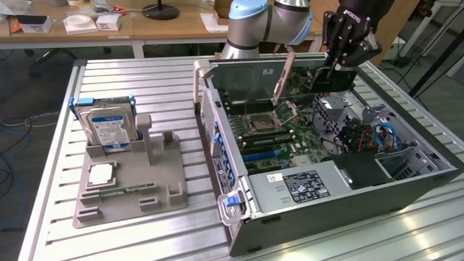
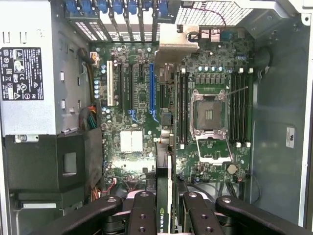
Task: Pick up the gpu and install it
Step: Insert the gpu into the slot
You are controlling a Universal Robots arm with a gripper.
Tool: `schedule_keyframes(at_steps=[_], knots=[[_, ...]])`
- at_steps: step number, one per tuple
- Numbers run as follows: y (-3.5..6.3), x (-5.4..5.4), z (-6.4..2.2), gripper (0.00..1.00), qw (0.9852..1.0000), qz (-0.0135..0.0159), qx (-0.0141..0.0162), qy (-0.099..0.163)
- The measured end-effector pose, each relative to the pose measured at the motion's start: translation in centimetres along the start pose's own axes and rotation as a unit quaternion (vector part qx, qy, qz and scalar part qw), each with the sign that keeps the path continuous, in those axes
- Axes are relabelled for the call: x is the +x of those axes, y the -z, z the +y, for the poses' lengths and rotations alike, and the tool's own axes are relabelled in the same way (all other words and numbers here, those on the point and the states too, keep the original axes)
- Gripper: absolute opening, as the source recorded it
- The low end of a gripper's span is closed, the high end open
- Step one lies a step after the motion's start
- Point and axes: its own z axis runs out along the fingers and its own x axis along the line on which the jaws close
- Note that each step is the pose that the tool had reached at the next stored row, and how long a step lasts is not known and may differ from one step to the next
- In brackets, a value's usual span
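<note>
One tool (image 1: 339,58) pinching gpu (image 1: 332,81) over motherboard (image 1: 290,136) (case (image 1: 326,217) open); hard drive (image 1: 108,128) well apart.

Exterior view: high, oblique, set back; case (image 1: 348,212) at three o'clock. Wrist view: close, facing straight in; motherboard (image 2: 142,117) shared.

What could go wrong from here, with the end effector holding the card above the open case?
1. The green gpu card with black cooler, gripped edge-on by the black end effector, looks offset from the long blue motherboard slot; it might jam.
2. Its silver end bracket points toward the grey case's rear wall and could snag.
3. The open silver CPU socket lies alongside; a slip could hit it.
</note>
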Motion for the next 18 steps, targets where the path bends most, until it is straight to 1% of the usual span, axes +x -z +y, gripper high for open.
schedule_keyframes(at_steps=[3,5,18], knots=[[-0.40,0.0,0.07,0.26,1.0000,-0.0003,0.0038,0.002],[-0.75,0.0,0.22,0.26,1.0000,-0.0002,0.0049,0.003],[-3.09,0.2,2.13,0.26,1.0000,-0.0003,0.0063,0.003]])
